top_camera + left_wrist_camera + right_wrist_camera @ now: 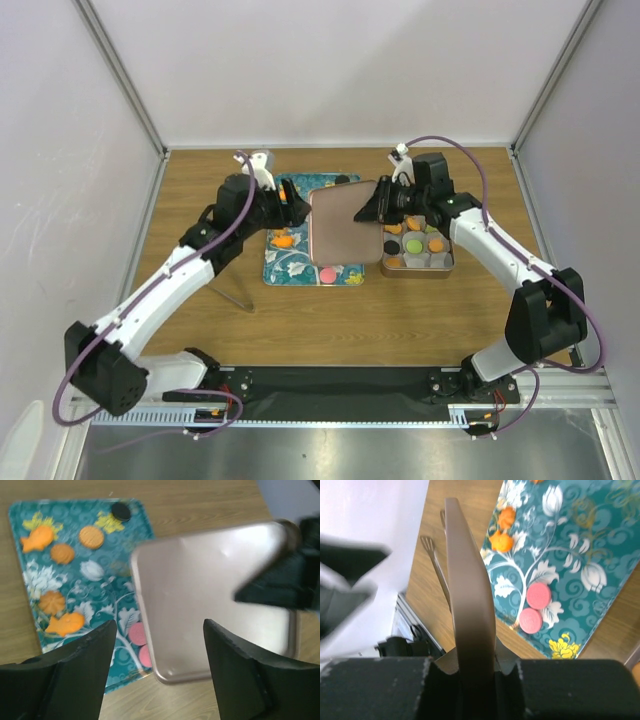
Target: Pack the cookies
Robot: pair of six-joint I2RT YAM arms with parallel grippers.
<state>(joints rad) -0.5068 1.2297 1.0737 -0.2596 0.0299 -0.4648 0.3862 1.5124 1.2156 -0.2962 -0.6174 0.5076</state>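
Note:
A rose-gold tin lid (345, 222) hangs tilted over the right part of the teal floral tray (300, 262). My right gripper (476, 667) is shut on the lid's edge (470, 590), also seen from above (375, 208). My left gripper (160, 625) is open at the lid's left side (295, 203), its fingers apart from the lid (215, 600). Loose cookies lie on the tray (30, 575): orange ones (91, 537), a black one (120, 511) and two pink ones (136, 632) (538, 595). More cookies sit in the open tin (418, 250) to the right.
Metal tongs (237, 297) lie on the wooden table left of the tray, also visible behind the lid (432, 555). White walls enclose the table on three sides. The arm bases stand along the near edge.

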